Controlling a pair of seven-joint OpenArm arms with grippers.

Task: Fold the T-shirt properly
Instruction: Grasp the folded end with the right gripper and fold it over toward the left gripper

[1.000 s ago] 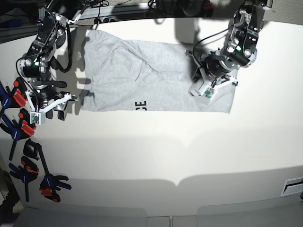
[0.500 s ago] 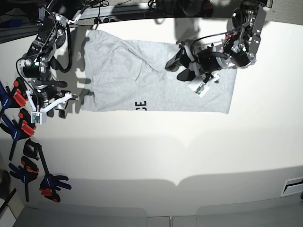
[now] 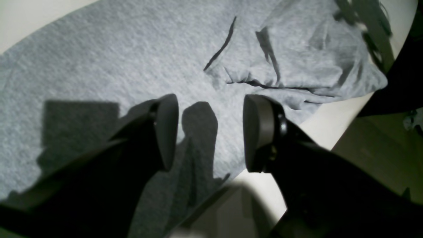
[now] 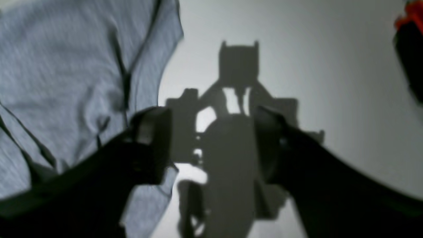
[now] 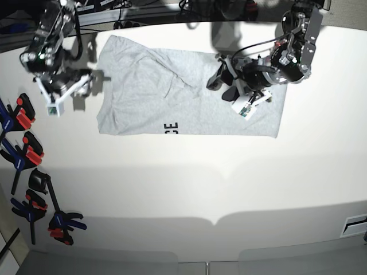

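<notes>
The light grey T-shirt (image 5: 172, 91) lies spread flat on the white table, with black letters "CE" (image 5: 170, 128) at its near edge. My left gripper (image 5: 221, 85) hangs open and empty over the shirt's right half. In the left wrist view (image 3: 210, 132) its fingers (image 3: 167, 132) stand apart above plain grey cloth (image 3: 99, 66), with a wrinkled fold (image 3: 297, 79) beyond. My right gripper (image 5: 84, 86) is open and empty just left of the shirt's left edge. In the right wrist view (image 4: 211, 142) it is over bare table, the shirt (image 4: 66, 72) to its left.
Several blue, red and black clamps (image 5: 26, 154) lie along the table's left edge, more near the front left (image 5: 60, 220). A red-tipped clamp (image 4: 411, 19) shows beside the right gripper. The table's back edge (image 3: 343, 132) runs close behind the left gripper.
My right arm has moved toward the back along the shirt's left edge. My left arm has stayed over the shirt and has hardly moved.
</notes>
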